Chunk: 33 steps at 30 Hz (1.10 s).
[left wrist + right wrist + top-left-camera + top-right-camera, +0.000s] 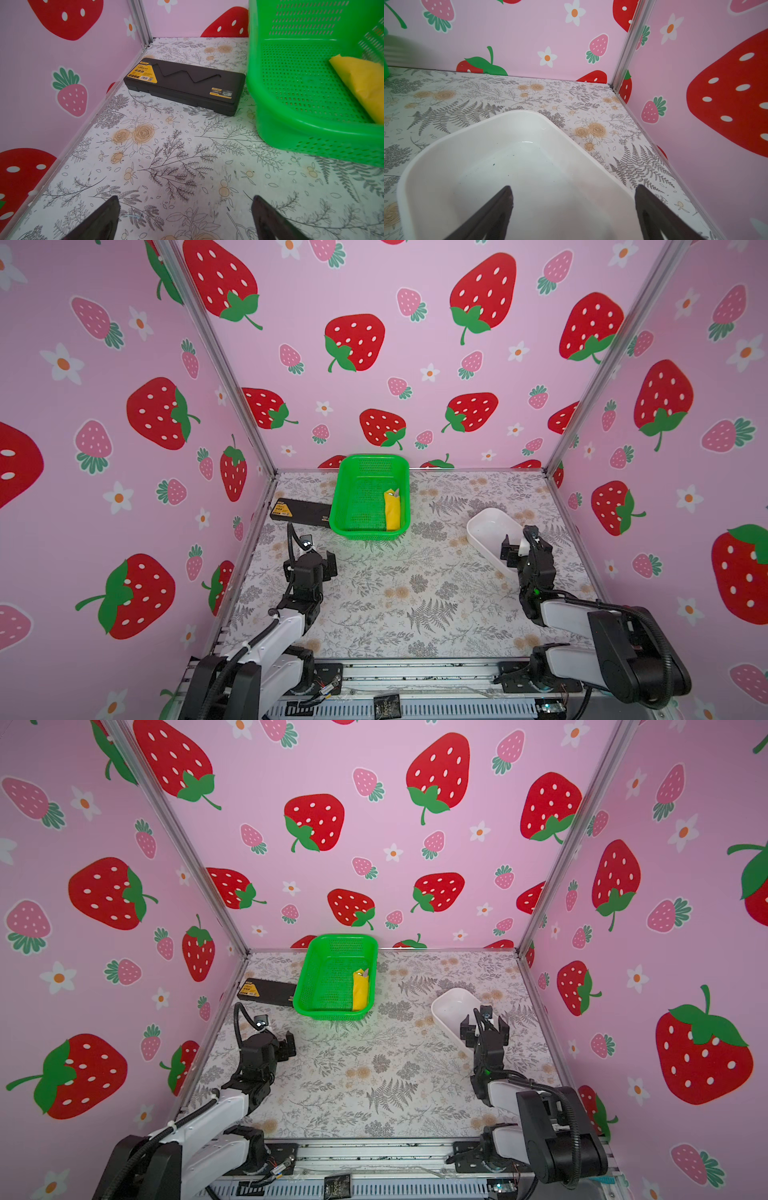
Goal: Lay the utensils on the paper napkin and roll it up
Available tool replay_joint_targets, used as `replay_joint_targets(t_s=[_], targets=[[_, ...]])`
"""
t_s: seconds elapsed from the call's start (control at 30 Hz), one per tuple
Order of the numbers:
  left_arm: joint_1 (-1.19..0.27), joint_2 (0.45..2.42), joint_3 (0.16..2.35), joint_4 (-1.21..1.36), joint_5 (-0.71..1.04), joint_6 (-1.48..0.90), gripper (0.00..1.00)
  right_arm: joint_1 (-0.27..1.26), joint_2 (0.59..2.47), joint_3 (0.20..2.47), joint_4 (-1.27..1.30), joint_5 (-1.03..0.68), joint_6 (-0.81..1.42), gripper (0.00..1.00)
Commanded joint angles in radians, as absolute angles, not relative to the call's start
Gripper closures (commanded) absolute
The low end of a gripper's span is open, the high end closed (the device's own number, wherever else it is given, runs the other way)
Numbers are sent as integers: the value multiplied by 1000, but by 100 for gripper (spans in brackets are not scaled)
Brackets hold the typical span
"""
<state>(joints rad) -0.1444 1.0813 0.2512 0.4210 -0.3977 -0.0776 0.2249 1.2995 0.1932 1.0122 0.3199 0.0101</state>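
Note:
The yellow paper napkin (392, 512) (360, 992) lies rolled up along the right side of the green basket (372, 457) (340, 936). A silver utensil tip (395, 492) (365, 972) pokes out of its far end; the rest of the utensils are hidden inside the roll. The left wrist view shows the roll (361, 83) in the basket (291, 83). My left gripper (328, 562) (286, 1044) (185, 199) is open and empty over the bare table, in front of the basket's left corner. My right gripper (517, 545) (484, 1027) (573, 187) is open and empty above the white dish.
A white oblong dish (486, 526) (451, 1006) (467, 133) with nothing in it sits at the right. A flat black case (301, 512) (266, 992) (187, 87) lies against the basket's left side near the left wall. Patterned walls enclose three sides.

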Motion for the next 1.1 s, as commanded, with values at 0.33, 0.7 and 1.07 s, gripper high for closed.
replay_joint_targets(t_s=[0.33,0.7,1.07], targets=[[-25,1361,349,795,-180,-53,1,186,1489,160,1380,248,-39,6],[-4,1541,396,870,-191,-76,1,183,1574,221,1345,277,-24,5],[-22,1544,430,807,-261,-81,1,172,1579,244,1309,323,8,0]])
